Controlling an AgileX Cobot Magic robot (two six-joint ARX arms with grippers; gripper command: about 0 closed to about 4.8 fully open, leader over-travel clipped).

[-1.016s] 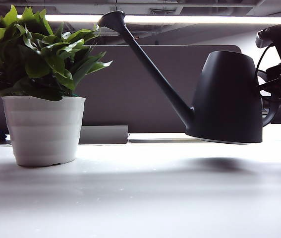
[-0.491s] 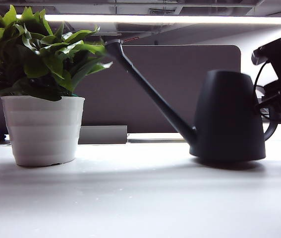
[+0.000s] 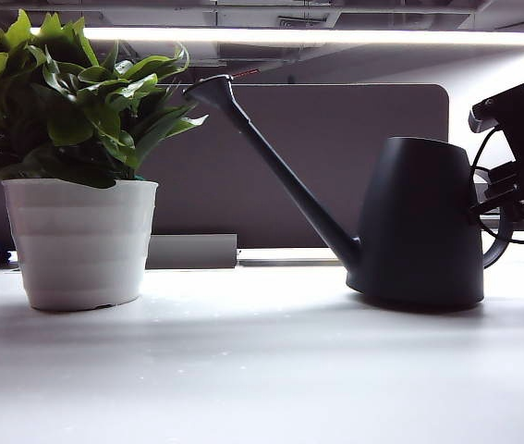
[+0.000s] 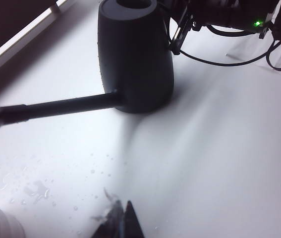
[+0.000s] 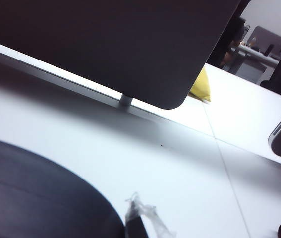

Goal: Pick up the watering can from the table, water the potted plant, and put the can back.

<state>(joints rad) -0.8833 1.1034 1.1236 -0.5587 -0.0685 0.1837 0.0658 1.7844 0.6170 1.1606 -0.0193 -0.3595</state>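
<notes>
The wide white, faintly speckled tabletop (image 3: 262,370) fills the near ground, bare at the front, and the left wrist view shows small water droplets (image 4: 36,188) scattered on it. At the left stands the bushy bright-green potted plant (image 3: 77,166) in its white ribbed round pot, upright on the surface. To the right, well apart from the pot, the matte dark grey tapered watering can (image 3: 419,222) sits flat on the tabletop, its long thin spout rising leftward so that the flared tip ends just beside the plant's outer leaves.

The right pincer (image 3: 488,199) is at the can's loop handle on the far right, closed on that handle; its black wrist and cables rise behind the can. In the right wrist view the can's dark rounded body (image 5: 36,198) shows close up at the lower left, below the divider panel and beside the white tabletop.

The left pincer (image 4: 123,223) hangs over the tabletop between plant and can, touching nothing; its tips seem to lie together, closed and empty.

Behind everything a dark grey divider panel (image 3: 335,157) stands across the far edge.
</notes>
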